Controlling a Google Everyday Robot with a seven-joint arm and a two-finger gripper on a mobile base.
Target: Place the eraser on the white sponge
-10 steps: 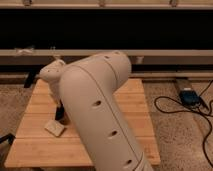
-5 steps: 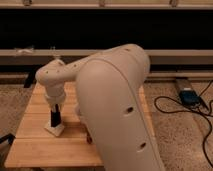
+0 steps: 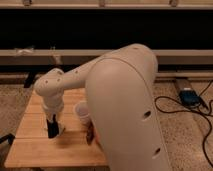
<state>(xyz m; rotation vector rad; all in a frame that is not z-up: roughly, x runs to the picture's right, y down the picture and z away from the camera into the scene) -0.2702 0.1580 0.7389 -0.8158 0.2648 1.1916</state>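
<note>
My hand [image 3: 52, 134] points straight down at the left part of the wooden worktop [image 3: 45, 152], its tip clearly above the boards, while my arm [image 3: 125, 110] fills the right of the view. The step in hand looks like the set-down: bringing the eraser [image 3: 51, 127] onto the white sponge. The eraser reads only as a dark block at the tip of my hand, hard to separate from the hand itself. If that is it, its long axis stands near upright, one end towards the worktop. I cannot tell whether my hand is gripping or has let go. The white sponge shows only as a pale edge beside the dark block; I judge the rest lies hidden under my hand. A white cup [image 3: 81, 111] stands just to the right of my hand, and a slim reddish-brown object [image 3: 90, 135] lies beyond it, near the arm. The next move, as I judge it, calls for a release only once the block rests on the pad, then a straight lift clear of the cup.
</note>
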